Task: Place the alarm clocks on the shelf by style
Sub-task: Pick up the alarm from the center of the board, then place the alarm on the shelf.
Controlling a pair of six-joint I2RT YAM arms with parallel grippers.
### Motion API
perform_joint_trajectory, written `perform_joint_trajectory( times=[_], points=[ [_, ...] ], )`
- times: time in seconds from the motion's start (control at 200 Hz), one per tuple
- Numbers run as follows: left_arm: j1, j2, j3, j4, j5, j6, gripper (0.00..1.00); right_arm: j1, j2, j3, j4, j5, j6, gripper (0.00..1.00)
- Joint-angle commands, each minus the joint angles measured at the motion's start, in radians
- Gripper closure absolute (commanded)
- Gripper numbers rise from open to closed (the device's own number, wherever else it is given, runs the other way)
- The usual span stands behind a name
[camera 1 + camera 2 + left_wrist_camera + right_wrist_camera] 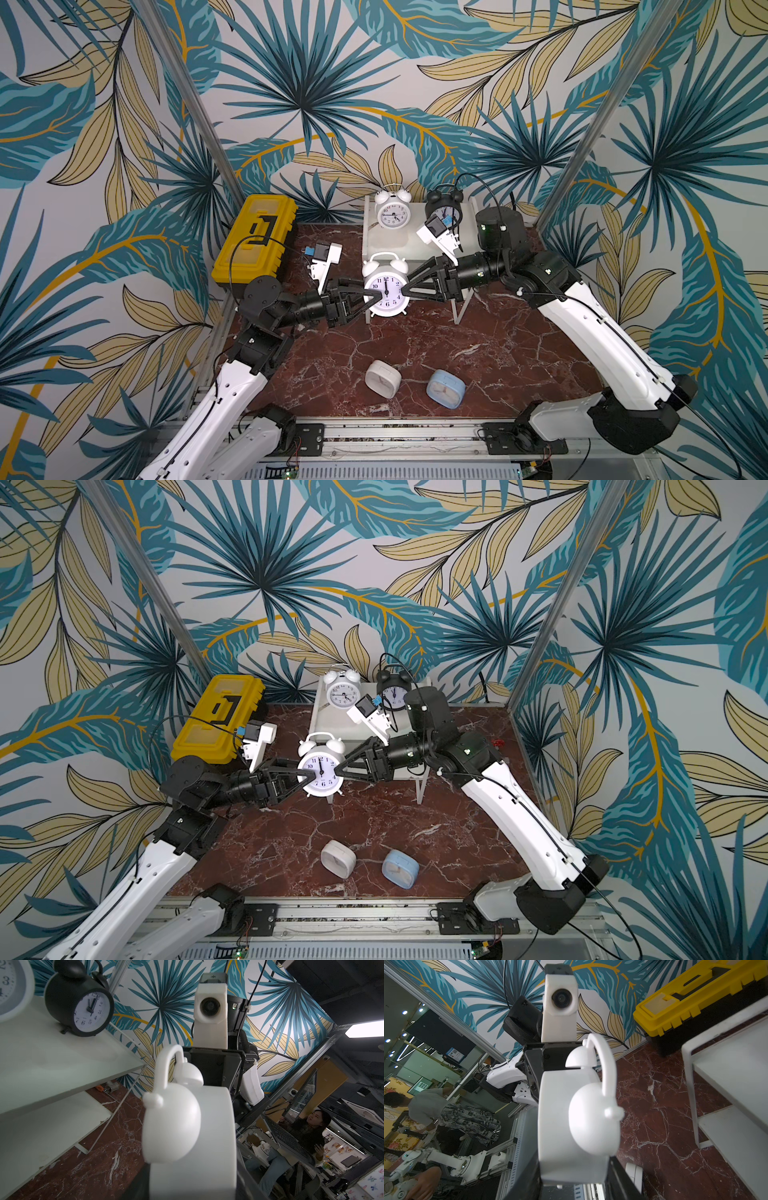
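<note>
The held white twin-bell clock hangs clear of the tabletop, just before the front edge of the shelf, dial toward both top views; smooth glossy plastic, a round drum, two domed bells joined by an arched handle; black numerals 1 to 12 on a white dial, both hands near the 12; no brand can be read. The left pincer and right pincer reach in from opposite sides, and each wrist view shows the drum between black fingers; whether either is clenched on it or slack I cannot tell. On the shelf's matte white top board stand a second white twin-bell clock and a black twin-bell clock, side by side, upright, numerals legible. Near the front of the red-brown, white-veined marble tabletop lie a white rounded-square clock and a light blue rounded-square clock, close but apart. A yellow ribbed plastic toolbox with a black handle sits beside the shelf.
</note>
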Motion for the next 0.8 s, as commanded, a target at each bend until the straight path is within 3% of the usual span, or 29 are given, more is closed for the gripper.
perform_joint_trajectory(
  times=[0.0, 0.05, 0.185, 0.441, 0.791],
  points=[
    [0.004, -0.016, 0.037, -0.035, -0.078, 0.045, 0.24, 0.002, -0.028, 0.036, -0.036, 0.039, -0.066, 0.79],
    [0.004, -0.026, 0.033, -0.057, -0.127, 0.056, 0.14, 0.001, -0.032, 0.051, -0.049, 0.088, -0.097, 0.79],
    [0.015, -0.075, 0.044, -0.150, -0.314, 0.108, 0.06, 0.000, -0.040, 0.098, -0.062, 0.254, -0.204, 0.79],
    [0.040, -0.201, 0.015, -0.349, -0.744, 0.140, 0.03, -0.050, 0.057, 0.228, -0.006, 0.391, -0.356, 0.81],
    [0.044, -0.261, -0.028, -0.427, -0.760, 0.130, 0.04, -0.064, 0.157, 0.191, 0.116, 0.477, -0.436, 0.81]
  ],
)
